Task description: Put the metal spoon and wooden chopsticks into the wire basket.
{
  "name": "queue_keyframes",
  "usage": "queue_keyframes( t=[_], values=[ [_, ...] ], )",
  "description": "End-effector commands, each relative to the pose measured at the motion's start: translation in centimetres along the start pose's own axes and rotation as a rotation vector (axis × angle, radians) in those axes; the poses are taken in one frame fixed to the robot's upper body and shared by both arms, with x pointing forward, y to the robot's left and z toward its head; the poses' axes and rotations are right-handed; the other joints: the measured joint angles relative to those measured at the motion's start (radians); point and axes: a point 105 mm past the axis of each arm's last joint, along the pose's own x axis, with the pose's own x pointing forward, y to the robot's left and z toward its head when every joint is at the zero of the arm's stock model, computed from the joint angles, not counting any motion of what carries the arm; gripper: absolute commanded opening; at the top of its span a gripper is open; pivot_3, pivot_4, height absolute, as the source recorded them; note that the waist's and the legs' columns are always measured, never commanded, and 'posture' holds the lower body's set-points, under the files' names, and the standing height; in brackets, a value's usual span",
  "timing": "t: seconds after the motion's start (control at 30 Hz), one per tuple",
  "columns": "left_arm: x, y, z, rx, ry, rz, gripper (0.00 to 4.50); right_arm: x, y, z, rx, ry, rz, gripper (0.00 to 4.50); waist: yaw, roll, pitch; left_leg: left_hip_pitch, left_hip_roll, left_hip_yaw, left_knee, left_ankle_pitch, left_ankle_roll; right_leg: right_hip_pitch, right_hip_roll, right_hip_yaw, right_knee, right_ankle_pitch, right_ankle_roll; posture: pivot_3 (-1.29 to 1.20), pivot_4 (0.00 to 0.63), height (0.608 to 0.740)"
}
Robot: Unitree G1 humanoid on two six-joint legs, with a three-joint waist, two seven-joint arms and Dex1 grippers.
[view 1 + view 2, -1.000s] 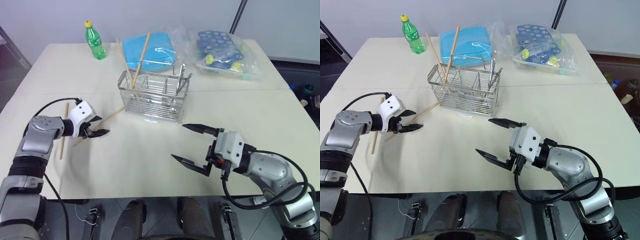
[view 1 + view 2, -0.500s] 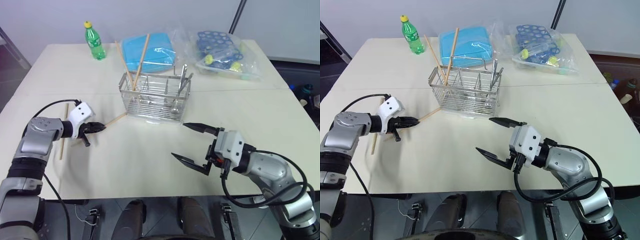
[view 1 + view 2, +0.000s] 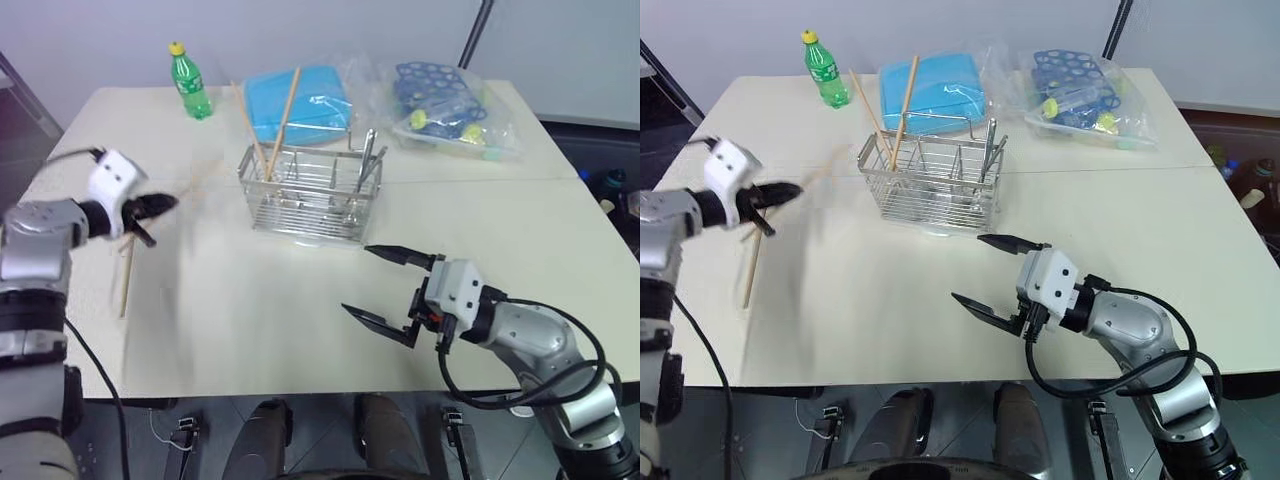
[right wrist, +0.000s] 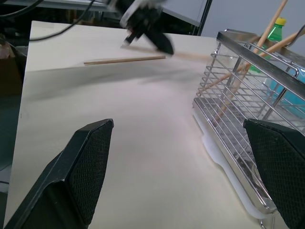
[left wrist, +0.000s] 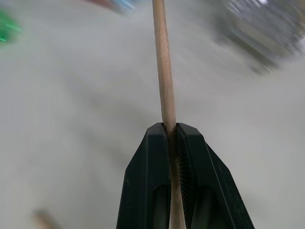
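We see a wide pale desk [image 3: 300,320] filling most of the head view. At its upper middle lies a blue box [image 3: 300,98] in clear wrap, and to the upper right a clear bag [image 3: 445,108] of blue and yellow pieces. Just below the blue box, in the upper centre of the frame, stands the wire basket [image 3: 310,195]. Two of the wooden chopsticks [image 3: 268,125] already lean in its left compartment, rising past its rim. The metal spoon [image 3: 366,160] stands with other cutlery in the basket's right end, handle up.

In the lower right of the frame the right gripper [image 3: 385,284] hangs above the desk with its jaws wide apart and nothing between them. At the left edge, the left gripper [image 3: 160,203] is raised off the desk with its jaws clamped on one chopstick [image 5: 163,86], which runs out past the tips toward the basket; in the head view that stick is only a blur.

A green bottle [image 3: 189,82] stands upright at the upper left. Another chopstick [image 3: 127,275] lies flat on the desk at the left, below the left gripper.
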Motion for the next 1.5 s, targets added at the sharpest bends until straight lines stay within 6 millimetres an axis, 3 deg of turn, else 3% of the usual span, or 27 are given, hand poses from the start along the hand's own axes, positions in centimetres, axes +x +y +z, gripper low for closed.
queue_keyframes(
  t=[0.03, 0.27, 0.4, 0.5, 0.97, 1.17, 1.5],
  values=[
    [-1.3, 3.2, 4.7, -0.027, -0.196, 0.141, 0.07, 0.3, -0.1, 0.8, -0.027, -0.039, 0.0, 4.5, 0.0, 0.0, 0.0, 0.0, 0.0, 0.0, 0.0, 0.0, 0.0, 0.0, 0.0, 0.0, 0.0, 0.0, 0.0, 0.0, 0.15, 0.74],
    [-1.7, 4.0, 13.0, -0.246, -0.585, 0.141, 0.07, 0.9, -0.2, 0.8, -0.026, -0.054, 0.001, 4.5, -0.001, -0.001, 0.0, -0.001, 0.0, -0.001, 0.006, 0.0, 0.0, 0.001, 0.0, -0.001, 0.001, 0.0, 0.0, 0.0, 0.15, 0.74],
    [-1.5, 3.2, 16.2, -0.348, -0.749, 0.094, 0.07, 1.4, -0.6, 0.8, -0.028, -0.065, -0.025, 4.5, -0.003, -0.001, 0.0, -0.001, 0.0, -0.002, 0.008, 0.0, 0.0, 0.003, 0.0, -0.001, 0.001, 0.001, 0.001, 0.0, 0.15, 0.74],
    [-0.9, 2.5, 17.4, -0.401, -0.839, 0.073, 0.07, 1.7, -1.5, 1.2, -0.024, -0.086, -0.071, 4.5, -0.003, -0.001, 0.0, -0.001, 0.0, -0.002, 0.008, 0.0, 0.0, 0.003, 0.0, -0.001, 0.001, 0.001, 0.001, 0.0, 0.15, 0.74],
    [3.7, -3.1, 17.9, -0.513, -0.944, -0.083, 0.07, 2.0, -5.2, 4.6, -0.018, -0.17, -0.303, 4.5, 0.0, -0.001, 0.0, -0.002, 0.0, -0.002, 0.008, 0.0, 0.0, 0.003, 0.0, -0.001, 0.001, 0.001, 0.001, 0.0, 0.15, 0.74],
    [5.0, -5.8, 18.1, -0.47, -0.941, -0.13, 0.07, 2.5, -5.5, 5.4, 0.003, -0.203, -0.371, 4.5, 0.0, -0.001, 0.0, -0.002, 0.0, -0.002, 0.008, 0.0, 0.0, 0.003, 0.0, -0.001, 0.001, 0.001, 0.001, 0.0, 0.15, 0.74],
    [6.7, -7.4, 16.9, -0.482, -0.907, -0.124, 0.07, 2.6, -5.0, 5.4, 0.015, -0.197, -0.38, 4.5, 0.0, -0.001, 0.0, -0.002, 0.0, -0.002, 0.008, 0.0, 0.0, 0.002, 0.001, -0.001, 0.001, 0.001, 0.001, 0.0, 0.15, 0.74]
  ],
)
